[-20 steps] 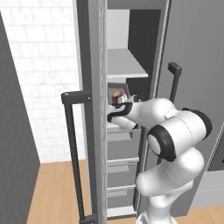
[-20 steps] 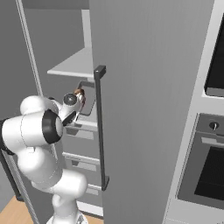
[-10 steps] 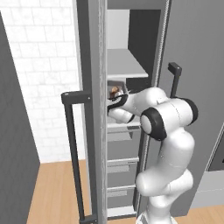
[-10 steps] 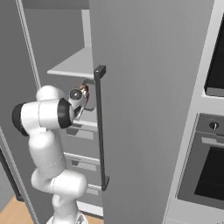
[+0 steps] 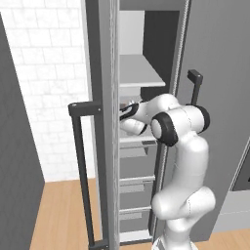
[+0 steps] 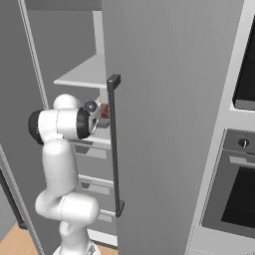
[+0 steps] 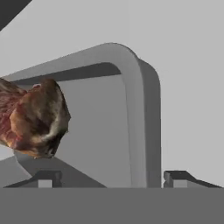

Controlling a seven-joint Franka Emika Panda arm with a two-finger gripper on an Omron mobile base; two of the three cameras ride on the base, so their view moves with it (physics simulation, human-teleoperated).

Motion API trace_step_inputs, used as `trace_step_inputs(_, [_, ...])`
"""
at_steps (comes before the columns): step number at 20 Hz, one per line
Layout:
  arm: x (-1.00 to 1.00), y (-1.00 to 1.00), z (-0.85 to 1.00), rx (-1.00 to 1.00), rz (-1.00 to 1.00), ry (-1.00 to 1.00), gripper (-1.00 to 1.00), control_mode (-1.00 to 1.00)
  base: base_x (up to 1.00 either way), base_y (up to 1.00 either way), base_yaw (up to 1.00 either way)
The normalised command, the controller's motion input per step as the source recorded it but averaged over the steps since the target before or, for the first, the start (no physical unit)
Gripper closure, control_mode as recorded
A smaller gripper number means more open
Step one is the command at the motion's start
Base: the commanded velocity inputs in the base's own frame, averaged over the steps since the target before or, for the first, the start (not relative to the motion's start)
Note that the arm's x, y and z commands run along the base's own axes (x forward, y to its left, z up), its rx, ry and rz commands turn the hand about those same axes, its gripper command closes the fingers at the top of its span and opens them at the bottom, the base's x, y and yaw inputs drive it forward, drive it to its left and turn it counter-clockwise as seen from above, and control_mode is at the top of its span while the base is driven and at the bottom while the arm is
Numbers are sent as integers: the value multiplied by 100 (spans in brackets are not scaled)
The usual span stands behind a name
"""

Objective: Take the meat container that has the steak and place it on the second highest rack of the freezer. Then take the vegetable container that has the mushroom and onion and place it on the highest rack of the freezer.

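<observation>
In the hand view the steak (image 7: 35,118) lies at the left inside the grey meat container (image 7: 140,122). The container's rounded rim stands between my finger tips. My gripper (image 7: 113,179) is open, its tips wide apart on either side of that rim. From the base views my gripper (image 5: 128,111) (image 6: 97,109) reaches into the freezer (image 5: 146,39). It sits below the highest rack (image 5: 139,78) (image 6: 82,74) and just above the second rack (image 5: 132,140). The steak (image 6: 104,112) peeks out beside the hand. The vegetable container, mushroom and onion are out of view.
The open freezer door with its dark bar handle (image 5: 80,171) stands to the left of my arm. A grey door with a vertical handle (image 6: 115,144) lies close on the right. Grey drawers (image 6: 94,169) sit below the racks. An oven (image 6: 234,189) is at the far right.
The jaws have gone from shut on the meat container to wide open. The arm has pushed further into the freezer, elbow raised.
</observation>
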Motion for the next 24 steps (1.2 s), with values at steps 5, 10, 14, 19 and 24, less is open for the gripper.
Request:
trace_step_inputs(5, [-95, 6, 4, 0, -4, -12, -100, -100, 0, 0, 0])
trace_step_inputs(10, [-100, 1, 73, -2, 3, -14, -100, -100, 0, 0, 0])
trace_step_inputs(14, [-85, 0, 100, -11, 24, -3, -100, -100, 0, 0, 0])
trace_step_inputs(19, [-100, -13, 96, -39, 45, 0, -100, -100, 0, 0, 0])
trace_step_inputs(24, [-100, -38, 76, -34, 57, 2, -100, -100, 0, 0, 0])
